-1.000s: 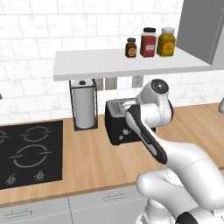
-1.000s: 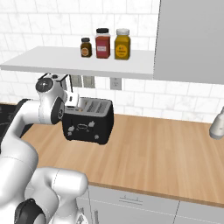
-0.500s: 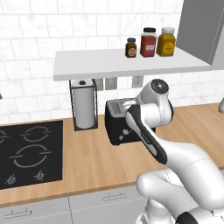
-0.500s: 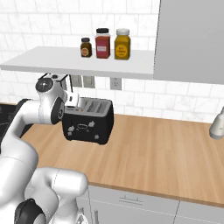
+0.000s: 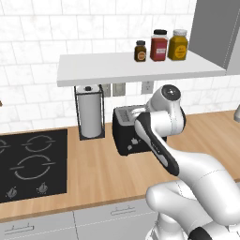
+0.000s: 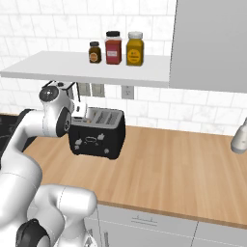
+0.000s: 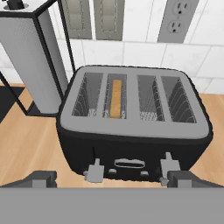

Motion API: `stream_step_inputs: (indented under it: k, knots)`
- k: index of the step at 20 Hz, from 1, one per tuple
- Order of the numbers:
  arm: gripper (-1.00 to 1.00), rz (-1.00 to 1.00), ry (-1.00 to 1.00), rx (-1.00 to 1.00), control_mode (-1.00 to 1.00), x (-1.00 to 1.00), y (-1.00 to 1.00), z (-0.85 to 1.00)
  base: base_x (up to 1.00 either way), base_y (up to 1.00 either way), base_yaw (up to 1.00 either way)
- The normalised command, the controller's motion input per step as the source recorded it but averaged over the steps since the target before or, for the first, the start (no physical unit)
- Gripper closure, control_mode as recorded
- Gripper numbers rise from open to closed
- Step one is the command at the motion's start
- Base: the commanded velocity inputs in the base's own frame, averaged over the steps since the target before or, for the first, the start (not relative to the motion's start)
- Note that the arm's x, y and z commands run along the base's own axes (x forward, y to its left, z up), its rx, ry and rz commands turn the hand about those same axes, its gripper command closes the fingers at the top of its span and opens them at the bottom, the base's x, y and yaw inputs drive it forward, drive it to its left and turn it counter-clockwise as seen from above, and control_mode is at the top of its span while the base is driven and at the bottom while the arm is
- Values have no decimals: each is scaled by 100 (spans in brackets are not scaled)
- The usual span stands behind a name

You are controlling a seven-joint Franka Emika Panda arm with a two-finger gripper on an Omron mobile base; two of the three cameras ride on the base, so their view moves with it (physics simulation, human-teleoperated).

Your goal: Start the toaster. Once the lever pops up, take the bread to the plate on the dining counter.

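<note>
The gripper (image 7: 106, 178) hangs with its jaws spread wide and empty, just in front of and above the toaster (image 7: 133, 122), looking down on its front face. Two levers (image 7: 94, 170) stick out there, one close ahead of the right fingertip, the other between the fingers; the left one sits under the bread (image 7: 115, 98), which stands on edge in the second slot from the left, long axis running away from the fingers

One toaster (image 7: 131, 131), one bread (image 7: 115, 98) slice, three jars (image 5: 160, 45), one paper-towel roll (image 5: 90, 111), four hob burners (image 5: 32, 161).
</note>
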Motion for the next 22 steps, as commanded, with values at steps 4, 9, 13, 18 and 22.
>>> stream_step_inputs:
  k: [4,9,13,18,22]
  knots:
    - [-100,0,0,0,-100,0,0,0,0,0,0]
    - [-100,0,0,0,-100,0,0,0,0,0,0]
    - [-100,0,0,0,-100,0,0,0,0,0,0]
    - [-100,0,0,0,-100,0,0,0,0,0,0]
    - [-100,0,0,0,-100,0,0,0,0,0,0]
